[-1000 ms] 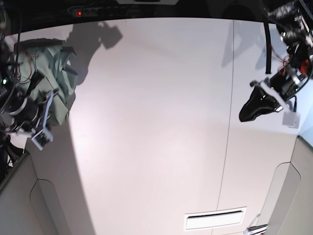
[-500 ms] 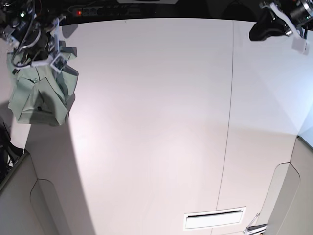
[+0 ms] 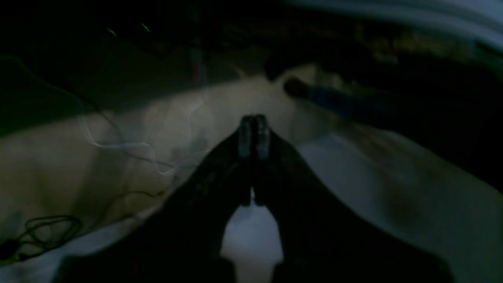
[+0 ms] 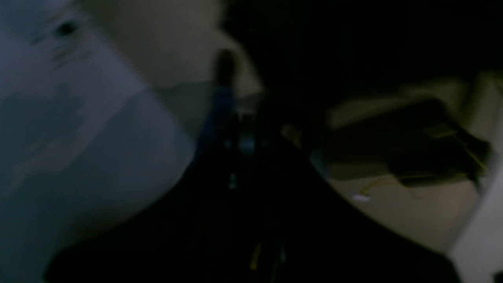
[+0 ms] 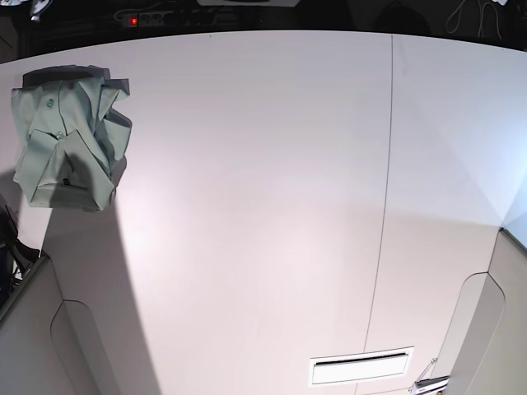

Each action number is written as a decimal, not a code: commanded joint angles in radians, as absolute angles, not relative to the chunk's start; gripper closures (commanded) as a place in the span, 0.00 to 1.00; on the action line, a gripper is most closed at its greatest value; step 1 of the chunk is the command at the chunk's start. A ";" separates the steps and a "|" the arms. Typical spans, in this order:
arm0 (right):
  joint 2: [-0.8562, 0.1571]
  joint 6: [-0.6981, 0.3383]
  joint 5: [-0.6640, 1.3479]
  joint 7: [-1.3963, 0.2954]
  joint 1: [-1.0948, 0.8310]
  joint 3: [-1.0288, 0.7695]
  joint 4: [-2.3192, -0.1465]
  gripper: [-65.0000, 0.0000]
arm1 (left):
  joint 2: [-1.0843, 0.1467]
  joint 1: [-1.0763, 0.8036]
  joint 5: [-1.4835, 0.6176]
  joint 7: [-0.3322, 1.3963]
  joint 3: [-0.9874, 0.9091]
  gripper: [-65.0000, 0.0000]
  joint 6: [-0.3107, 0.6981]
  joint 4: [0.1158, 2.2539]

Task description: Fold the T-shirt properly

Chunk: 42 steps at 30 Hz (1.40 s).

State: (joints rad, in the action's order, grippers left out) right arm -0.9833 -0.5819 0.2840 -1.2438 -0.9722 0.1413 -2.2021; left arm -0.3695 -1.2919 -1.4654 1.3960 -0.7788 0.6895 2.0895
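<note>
The button-up shirt [image 5: 70,136] lies folded into a small, slightly rumpled pale green bundle at the far left of the white table [image 5: 263,206], collar and placket showing on top. Neither gripper shows in the base view. In the dark, blurred left wrist view my left gripper [image 3: 253,133] is shut and empty, high above the floor. In the right wrist view my right gripper [image 4: 243,133] is a dark wedge with its fingers together, holding nothing. The shirt does not show in either wrist view.
A power strip with a red light [image 5: 133,20] sits behind the table's back edge. A seam [image 5: 385,206] runs down the table right of the middle. A white slot [image 5: 361,369] lies near the front. Loose cables [image 3: 39,232] show in the left wrist view.
Both arms have lifted away and left the base view. The arm on the view's left has let go of the shirt, which now lies alone at the far left.
</note>
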 commanded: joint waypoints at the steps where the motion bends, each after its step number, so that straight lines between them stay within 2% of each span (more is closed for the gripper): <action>1: -0.997 -0.591 0.286 -1.244 -0.974 0.135 -2.173 1.00 | -0.391 -1.309 -1.484 1.396 -0.746 1.00 0.698 2.074; 3: -0.997 -0.592 0.288 -1.157 -0.969 0.135 -2.071 1.00 | -0.421 -1.309 -1.377 1.287 -0.644 1.00 0.698 2.011; 7: -0.982 -0.592 0.288 -0.871 -0.936 0.141 -1.806 1.00 | -0.495 -1.293 -1.063 0.887 -0.400 1.00 0.698 1.822; 11: -0.916 -0.591 0.289 -0.693 -0.796 0.167 -1.543 1.00 | -0.530 -1.125 -0.788 0.621 -0.166 1.00 0.698 1.572; 15: -0.827 -0.590 0.291 -0.580 -0.654 0.207 -1.321 1.00 | -0.512 -0.918 -0.634 0.453 0.036 1.00 0.698 1.308; 18: -0.759 -0.583 0.300 -0.500 -0.554 0.257 -1.191 1.00 | -0.450 -0.764 -0.526 0.376 0.136 1.00 0.698 1.137; 23: -0.607 -0.564 0.300 -0.437 -0.399 0.310 -1.049 1.00 | -0.312 -0.546 -0.397 0.319 0.197 1.00 0.698 0.877; 28: -0.458 -0.479 0.331 -0.438 -0.324 0.311 -0.956 1.00 | -0.218 -0.415 -0.311 0.228 0.197 1.00 0.695 0.696; 32: -0.377 -0.395 0.334 -0.437 -0.291 0.311 -0.908 1.00 | -0.187 -0.362 -0.318 0.228 0.197 1.00 0.547 0.643; 35: -0.334 -0.331 0.334 -0.398 -0.289 0.310 -0.896 1.00 | -0.167 -0.348 -0.413 0.226 0.196 1.00 0.382 0.642; 39: -0.295 -0.256 0.334 -0.317 -0.289 0.310 -0.891 1.00 | -0.126 -0.332 -0.428 0.182 0.194 1.00 0.188 0.642; 42: -0.276 -0.184 0.334 -0.239 -0.289 0.310 -0.891 1.00 | -0.094 -0.329 -0.413 0.155 0.194 1.00 0.120 0.642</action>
